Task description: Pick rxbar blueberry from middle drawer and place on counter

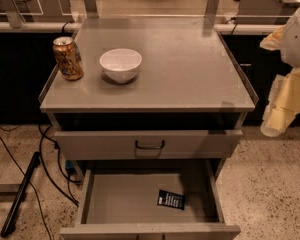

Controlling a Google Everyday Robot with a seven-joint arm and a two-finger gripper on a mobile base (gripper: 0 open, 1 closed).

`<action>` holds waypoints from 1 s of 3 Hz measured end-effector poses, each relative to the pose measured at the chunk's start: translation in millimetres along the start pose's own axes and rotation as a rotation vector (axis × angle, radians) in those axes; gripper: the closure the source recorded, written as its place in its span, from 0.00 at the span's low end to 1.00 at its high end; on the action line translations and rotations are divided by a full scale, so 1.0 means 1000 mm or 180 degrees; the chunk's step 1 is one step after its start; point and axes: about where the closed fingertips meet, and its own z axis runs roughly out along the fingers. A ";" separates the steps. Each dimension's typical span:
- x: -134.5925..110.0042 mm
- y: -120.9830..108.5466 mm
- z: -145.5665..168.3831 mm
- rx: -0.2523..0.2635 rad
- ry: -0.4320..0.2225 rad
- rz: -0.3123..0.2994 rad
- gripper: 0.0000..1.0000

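Note:
The rxbar blueberry [170, 199], a small dark navy bar with white print, lies flat on the floor of the middle drawer [122, 196], right of centre. That drawer is pulled out wide. The counter [190, 69] is the grey cabinet top above it. My gripper [281, 109] hangs at the right edge of the camera view, beside the counter's right side, well above and to the right of the bar. It is partly cut off by the frame edge, and nothing shows in it.
A gold-brown can [68, 58] stands at the counter's left edge, with a white bowl [120, 64] next to it. Above the open drawer is a drawer front with a black handle [150, 144]. Cables [45, 169] and a black bar lie on the floor at left.

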 end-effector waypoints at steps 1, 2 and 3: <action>0.000 0.000 0.000 0.0000 0.0000 0.0000 0.00; 0.000 0.001 0.002 0.0005 -0.0005 0.0010 0.22; 0.003 0.008 0.014 0.0036 -0.0037 0.0083 0.47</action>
